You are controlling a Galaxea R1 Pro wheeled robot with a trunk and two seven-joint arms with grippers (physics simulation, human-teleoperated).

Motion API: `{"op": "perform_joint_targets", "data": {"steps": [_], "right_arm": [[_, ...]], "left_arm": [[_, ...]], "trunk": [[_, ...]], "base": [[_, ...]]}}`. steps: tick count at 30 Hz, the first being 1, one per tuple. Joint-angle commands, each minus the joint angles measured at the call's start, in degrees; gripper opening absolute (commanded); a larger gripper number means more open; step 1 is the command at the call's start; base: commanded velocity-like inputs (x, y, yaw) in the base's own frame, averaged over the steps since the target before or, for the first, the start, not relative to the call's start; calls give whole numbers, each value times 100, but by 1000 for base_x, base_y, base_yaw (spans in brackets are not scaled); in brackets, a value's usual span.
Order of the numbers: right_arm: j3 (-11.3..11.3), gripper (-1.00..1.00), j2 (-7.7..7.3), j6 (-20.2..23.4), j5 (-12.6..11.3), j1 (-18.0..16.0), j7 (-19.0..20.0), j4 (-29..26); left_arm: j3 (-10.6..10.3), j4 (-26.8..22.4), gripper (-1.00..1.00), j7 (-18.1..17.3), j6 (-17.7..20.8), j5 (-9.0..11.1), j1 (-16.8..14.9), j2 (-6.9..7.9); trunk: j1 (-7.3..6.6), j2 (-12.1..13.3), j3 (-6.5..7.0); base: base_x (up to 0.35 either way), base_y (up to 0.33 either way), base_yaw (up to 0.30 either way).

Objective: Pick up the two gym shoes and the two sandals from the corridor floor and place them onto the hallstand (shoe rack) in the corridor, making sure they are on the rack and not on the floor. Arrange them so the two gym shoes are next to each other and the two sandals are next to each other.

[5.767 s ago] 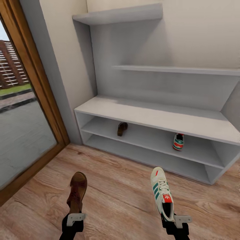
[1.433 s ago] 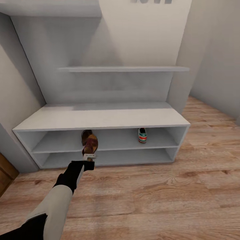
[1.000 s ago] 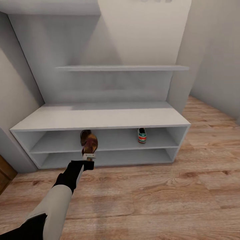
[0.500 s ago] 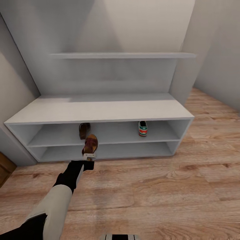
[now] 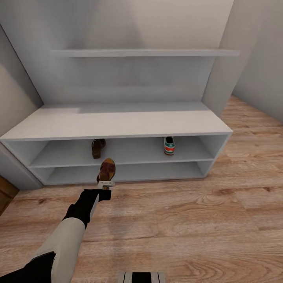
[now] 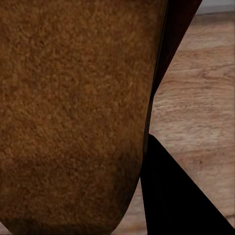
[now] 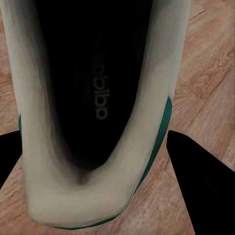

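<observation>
The hallstand (image 5: 118,124) stands against the wall ahead. Its upper open shelf holds one brown sandal (image 5: 97,147) on the left and one gym shoe (image 5: 169,145) on the right. My left gripper (image 5: 105,183) is shut on the heel of the other sandal (image 5: 106,169), toe toward the rack, in front of the lower shelf's edge and above the corridor floor (image 5: 188,220). In the left wrist view that sandal's footbed (image 6: 73,112) is very close. The right wrist view has my right gripper (image 7: 98,196) shut on the heel of the second gym shoe (image 7: 98,98), over the floor.
A grey wall panel (image 5: 15,98) flanks the rack's left end, with a wooden door frame corner (image 5: 4,194) below it. A wall (image 5: 259,63) closes the right side past the rack. Open plank floor spreads in front and to the right. A part of my base (image 5: 141,277) shows at the bottom edge.
The whole picture has shifted, so the camera moved: the rack now sits higher and larger. Against it, the held sandal has dropped from upper-shelf level to the lower shelf's front.
</observation>
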Motion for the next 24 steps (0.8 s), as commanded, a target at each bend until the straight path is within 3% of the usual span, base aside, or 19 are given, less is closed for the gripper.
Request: {"op": "perform_joint_targets", "data": {"steps": [1,13,24], "right_arm": [[-32,-100,2,-23,46,-8,40,5],[-32,-100,2,-38,47,-8,46,9],[-32,-100,2,-30,53,-8,41,31]], "left_arm": [[44,-11,-100,-61,18,-79,-3,-9],[37,-14,-100,-54,10,-80,-37,-13],[34,-20,-100,-16,1,-75,-60,-8]], "trunk": [[-1,-2,-7],[-1,-2,-12],[-1,-2,-12]], "base": [[0,0,0],[16,0,0],[301,0,0]]}}
